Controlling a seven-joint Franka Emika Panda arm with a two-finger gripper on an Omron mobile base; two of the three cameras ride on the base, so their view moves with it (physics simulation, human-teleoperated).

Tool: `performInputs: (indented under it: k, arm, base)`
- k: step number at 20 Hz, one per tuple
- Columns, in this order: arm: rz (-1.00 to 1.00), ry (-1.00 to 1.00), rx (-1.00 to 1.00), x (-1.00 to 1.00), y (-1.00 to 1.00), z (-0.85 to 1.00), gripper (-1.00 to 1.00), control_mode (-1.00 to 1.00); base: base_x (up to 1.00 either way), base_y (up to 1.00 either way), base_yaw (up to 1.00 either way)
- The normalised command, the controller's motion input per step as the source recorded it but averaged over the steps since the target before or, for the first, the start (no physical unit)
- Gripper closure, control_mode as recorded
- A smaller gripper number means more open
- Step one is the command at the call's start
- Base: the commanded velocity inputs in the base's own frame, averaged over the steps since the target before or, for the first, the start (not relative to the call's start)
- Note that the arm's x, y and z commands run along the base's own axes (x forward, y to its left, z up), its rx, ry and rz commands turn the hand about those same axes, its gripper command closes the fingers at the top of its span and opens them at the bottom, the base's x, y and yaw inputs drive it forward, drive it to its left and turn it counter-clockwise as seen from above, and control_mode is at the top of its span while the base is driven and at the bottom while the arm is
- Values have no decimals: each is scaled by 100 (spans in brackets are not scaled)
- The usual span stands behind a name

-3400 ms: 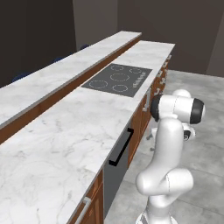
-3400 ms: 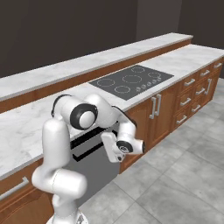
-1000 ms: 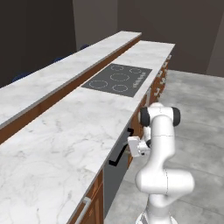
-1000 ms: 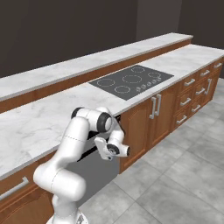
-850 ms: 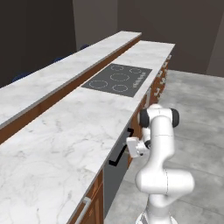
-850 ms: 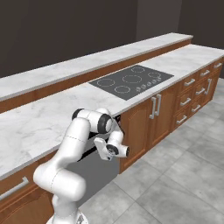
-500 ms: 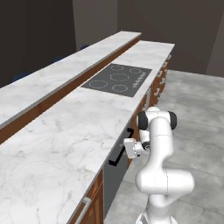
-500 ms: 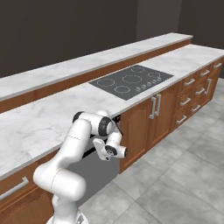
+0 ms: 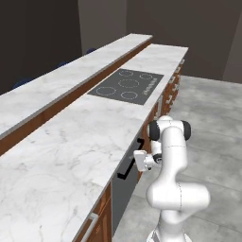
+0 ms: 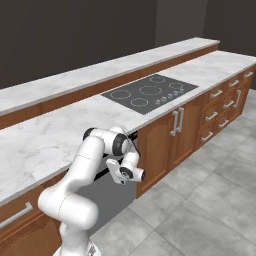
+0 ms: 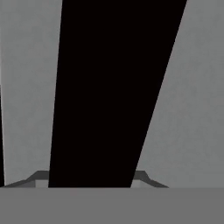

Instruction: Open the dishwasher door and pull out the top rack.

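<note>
Since the frame a few seconds back, the arm has folded down from its raised pose and the gripper (image 9: 138, 159) has closed in on the front of the dishwasher door (image 9: 124, 191); over the last second it has crept only a little nearer to the handle (image 9: 130, 160).

In the left base view, going left to right: the raised marble ledge (image 9: 56, 85) runs along the far side, then the lower marble counter (image 9: 71, 151) with the black cooktop (image 9: 125, 85) set into it further along. Below the counter's front edge the dark grey door stands upright and shut, its long black bar handle just under the counter lip. The gripper sits right at that handle, level with its middle, with the white arm rising to the right of it.

In the right base view the door (image 10: 107, 197) shows as a dark panel behind the arm, left of the brown cabinet fronts (image 10: 172, 135) with silver handles. The gripper (image 10: 116, 173) is pressed close to the door's upper part, beside the handle (image 10: 102, 173).

In the hand view the black bar (image 11: 113, 87) crosses the frame from top to bottom, very close, against the grey door face (image 11: 192, 100). The finger tips (image 11: 142, 177) barely rise at either side of the bar, so the pincer looks spread around the handle; I cannot tell whether it is touching it.
</note>
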Motion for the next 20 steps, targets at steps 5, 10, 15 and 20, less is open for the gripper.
performInputs:
  k: [5,10,15,20]
  arm:
    - [-9,6,1,0,-67,-35,100,-100]
    - [-9,13,6,0,-94,-43,100,-100]
    - [-10,16,8,0,-100,-46,100,-100]
    - [-10,15,6,0,-100,-48,100,-100]
  base:
    - [0,0,0]
    - [0,0,0]
    - [0,0,0]
    - [0,0,0]
